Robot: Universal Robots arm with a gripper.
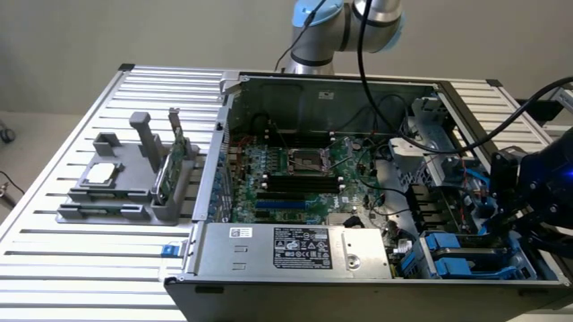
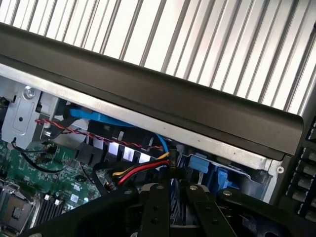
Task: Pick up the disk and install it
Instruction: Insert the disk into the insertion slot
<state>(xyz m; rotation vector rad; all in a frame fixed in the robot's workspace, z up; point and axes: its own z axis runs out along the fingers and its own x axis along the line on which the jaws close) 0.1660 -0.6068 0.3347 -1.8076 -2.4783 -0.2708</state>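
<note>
— Exterior view: what's biggest?
— Surface (image 1: 54,268), then the open case (image 1: 296,248) on it.
— The disk (image 1: 465,261)?
— In the case's bay, five o'clock; tool (image 2: 176,190) near it, toward two o'clock.
— Tool gripping?
— Can't tell.

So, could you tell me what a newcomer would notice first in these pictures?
The open computer case on the slatted table comes first, its green circuit board bare in the middle. Next, the robot's dark hand hangs by the blue brackets at the exterior view's right, and a grey stand of parts sits at its left.
</note>
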